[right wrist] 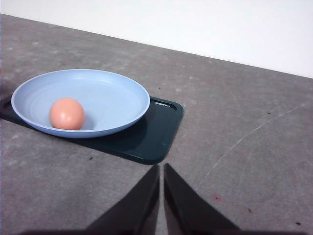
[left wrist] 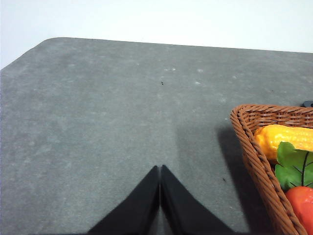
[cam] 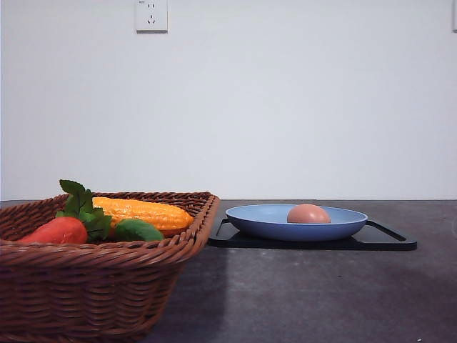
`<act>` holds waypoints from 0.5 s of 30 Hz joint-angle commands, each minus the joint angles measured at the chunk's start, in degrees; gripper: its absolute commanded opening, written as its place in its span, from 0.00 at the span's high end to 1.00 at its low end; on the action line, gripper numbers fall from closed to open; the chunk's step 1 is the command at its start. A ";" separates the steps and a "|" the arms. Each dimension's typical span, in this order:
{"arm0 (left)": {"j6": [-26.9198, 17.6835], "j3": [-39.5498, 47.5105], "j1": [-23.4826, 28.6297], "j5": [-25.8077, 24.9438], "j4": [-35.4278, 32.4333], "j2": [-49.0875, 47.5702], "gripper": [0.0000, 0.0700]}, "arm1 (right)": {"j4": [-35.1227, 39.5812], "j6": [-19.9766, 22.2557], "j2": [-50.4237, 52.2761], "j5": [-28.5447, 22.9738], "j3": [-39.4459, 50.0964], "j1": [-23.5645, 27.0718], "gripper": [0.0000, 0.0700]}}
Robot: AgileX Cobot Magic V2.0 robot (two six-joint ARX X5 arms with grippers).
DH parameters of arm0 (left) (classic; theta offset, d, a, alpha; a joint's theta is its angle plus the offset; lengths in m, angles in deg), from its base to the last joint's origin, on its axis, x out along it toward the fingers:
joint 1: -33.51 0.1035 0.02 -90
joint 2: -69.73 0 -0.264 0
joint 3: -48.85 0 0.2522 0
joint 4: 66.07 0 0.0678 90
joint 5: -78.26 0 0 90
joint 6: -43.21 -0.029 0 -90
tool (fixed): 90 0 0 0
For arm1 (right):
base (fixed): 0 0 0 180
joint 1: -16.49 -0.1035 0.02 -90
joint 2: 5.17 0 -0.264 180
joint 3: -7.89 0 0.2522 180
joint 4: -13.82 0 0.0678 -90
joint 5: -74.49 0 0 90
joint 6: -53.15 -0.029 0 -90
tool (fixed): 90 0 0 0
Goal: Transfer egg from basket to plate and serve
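Wrist views: both grippers, left [left wrist: 160,169] and right [right wrist: 161,167], seemingly closed, empty, above table.

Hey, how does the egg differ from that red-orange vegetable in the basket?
The egg is plain pinkish-brown and smooth; the red-orange vegetable is brighter and carries green leaves. The egg lies alone in the blue plate on the black tray; the vegetable lies in the wicker basket beside a yellow corn cob. The egg looks rounder, the vegetable more elongated. Both are rounded and rest untouched by either gripper.
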 commanded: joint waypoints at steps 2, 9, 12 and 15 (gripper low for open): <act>0.34 1.27 0.09 -0.17 1.20 -0.04 1.00 | 0.26 0.30 0.09 -0.02 0.39 -0.09 1.00; 0.33 1.27 0.09 -0.20 1.20 -0.04 1.00 | 0.26 0.28 0.09 -0.02 0.39 -0.08 1.00; 0.33 1.27 0.09 -0.17 1.20 -0.04 1.00 | 0.26 0.28 0.09 -0.02 0.39 -0.07 1.00; 0.34 1.27 0.09 -0.17 1.20 -0.04 1.00 | 0.26 0.30 0.09 -0.02 0.39 -0.09 1.00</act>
